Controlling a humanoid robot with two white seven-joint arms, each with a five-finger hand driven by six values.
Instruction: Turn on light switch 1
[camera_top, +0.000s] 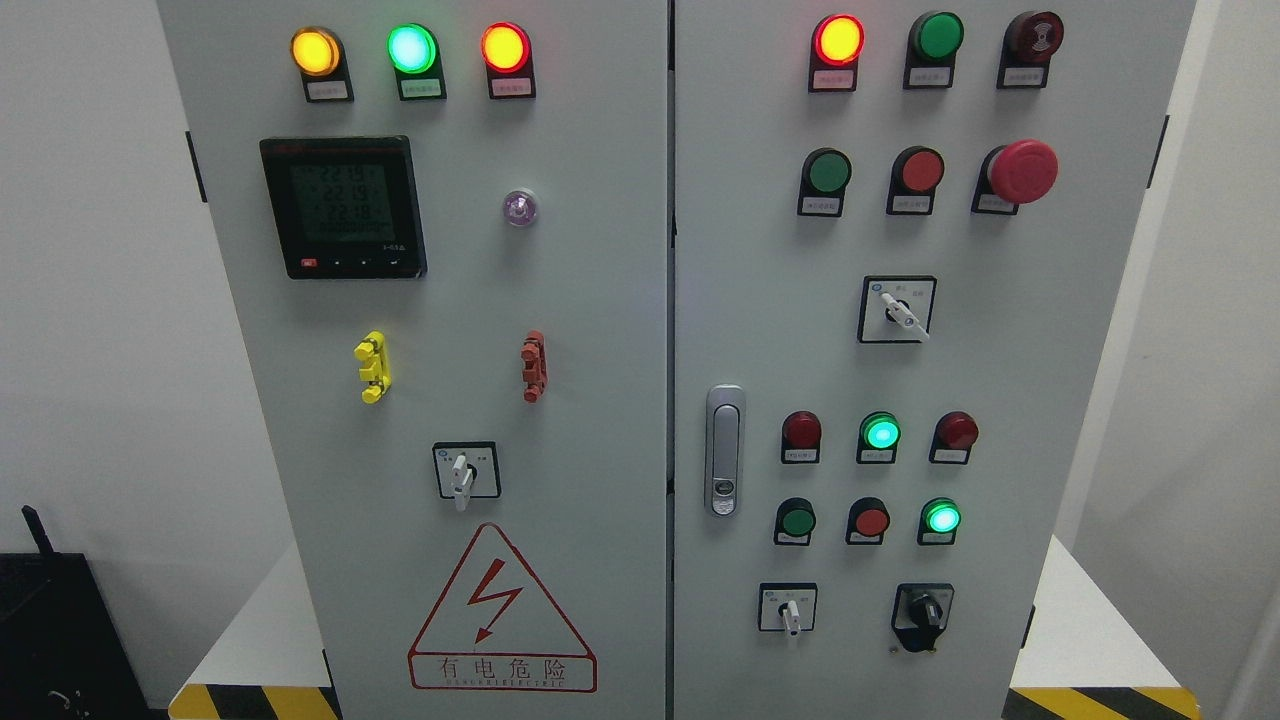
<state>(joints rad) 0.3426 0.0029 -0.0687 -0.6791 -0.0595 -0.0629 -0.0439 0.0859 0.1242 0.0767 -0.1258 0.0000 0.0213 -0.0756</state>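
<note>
A grey two-door control cabinet fills the head view. Neither of my hands shows. On the right door, a row of lamps holds a dark red lamp, a lit green lamp and another dark red lamp. Below them sit a green button, a red button and a lit green button. Near the bottom are a white selector switch and a black rotary switch. I cannot tell which control is switch 1; the labels are too small to read.
A red mushroom stop button and a white selector sit higher on the right door, and a door handle on its left edge. The left door carries a meter, lit lamps, a selector and a warning triangle.
</note>
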